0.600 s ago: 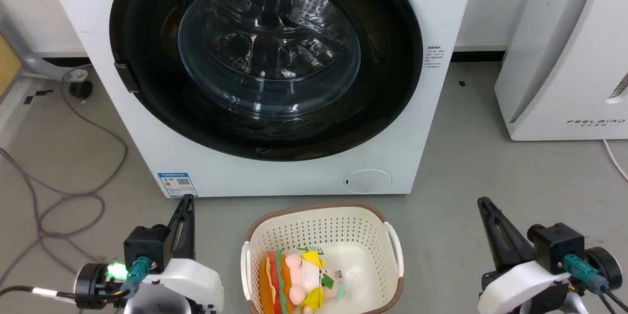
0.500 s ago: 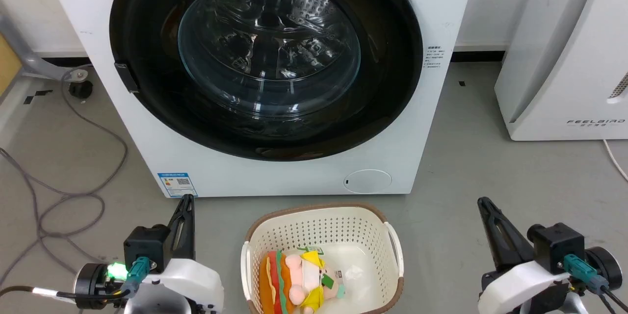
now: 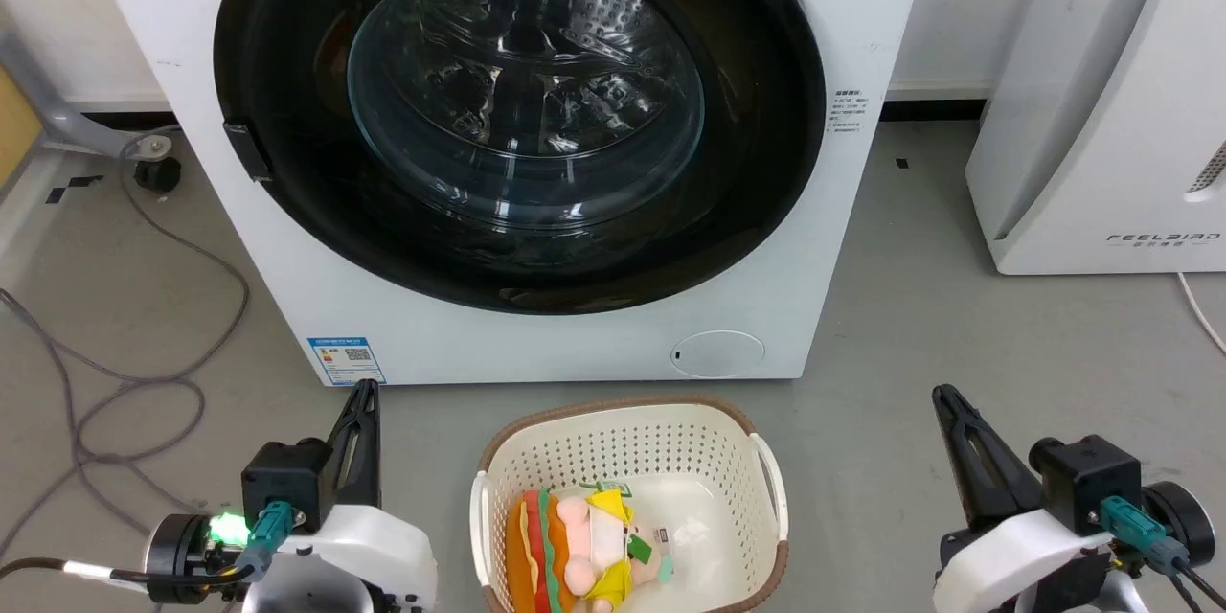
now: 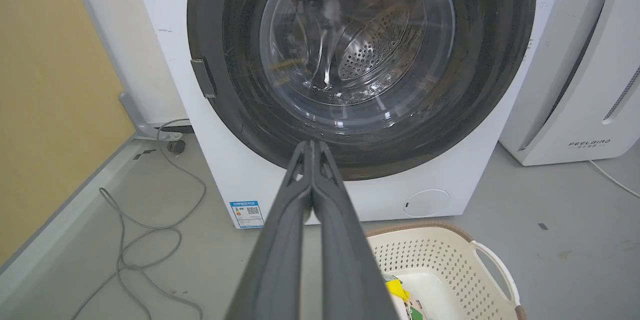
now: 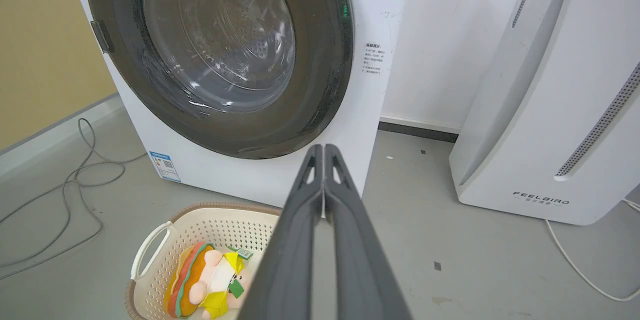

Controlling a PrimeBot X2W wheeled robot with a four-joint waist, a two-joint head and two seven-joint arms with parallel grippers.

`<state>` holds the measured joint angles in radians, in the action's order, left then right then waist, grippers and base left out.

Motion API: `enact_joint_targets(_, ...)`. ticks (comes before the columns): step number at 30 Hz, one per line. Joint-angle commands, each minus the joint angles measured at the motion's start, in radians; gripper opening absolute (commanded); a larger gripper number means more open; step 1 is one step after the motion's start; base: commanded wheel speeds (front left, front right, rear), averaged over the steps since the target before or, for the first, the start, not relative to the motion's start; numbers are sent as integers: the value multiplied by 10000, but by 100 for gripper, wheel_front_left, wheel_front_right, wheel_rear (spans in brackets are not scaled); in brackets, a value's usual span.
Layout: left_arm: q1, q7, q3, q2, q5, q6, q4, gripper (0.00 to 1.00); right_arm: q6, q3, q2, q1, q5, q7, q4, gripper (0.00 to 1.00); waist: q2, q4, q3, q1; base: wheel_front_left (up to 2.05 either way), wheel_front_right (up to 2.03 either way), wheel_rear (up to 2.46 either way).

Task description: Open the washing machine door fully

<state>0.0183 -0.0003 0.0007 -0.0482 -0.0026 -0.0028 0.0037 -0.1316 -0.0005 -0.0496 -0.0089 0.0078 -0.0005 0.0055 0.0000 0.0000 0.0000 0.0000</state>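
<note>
Cream basket with a plush toy inside, before the washing machine door; left hand, right hand fingertips-together, empty.

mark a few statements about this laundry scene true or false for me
1. The washing machine door is closed against the washing machine. True.
2. The left gripper is touching the door. False: it sits low, apart from the door, fingers together.
3. The basket holds a plush toy. True.
4. The right gripper has its fingers spread wide. False: the right wrist view shows them pressed together.
</note>
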Motion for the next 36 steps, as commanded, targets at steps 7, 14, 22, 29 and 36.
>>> enact_joint_targets(7,3,-3,5,2,-3,-1,12,100,0,-2,0,-1,7,-5,4,100,0,0,1,0,0,0,0)
enact_joint_targets(14,8,-139,-58,1,-60,90,19,100,0,-84,0,8,184,-141,-57,100,0,2,17,0,0,0,0)
enact_joint_targets(22,6,-285,-120,0,-119,169,-10,100,1,-186,-1,22,513,-286,-174,100,0,3,31,0,0,0,0)
enact_joint_targets(29,0,-431,-175,-2,-168,229,-44,100,2,-234,-1,46,902,-433,-259,100,0,11,44,0,0,0,0)
enact_joint_targets(36,-6,-578,-230,-3,-222,296,-60,100,2,-262,-1,52,1660,-579,-214,100,0,21,59,0,0,0,0)
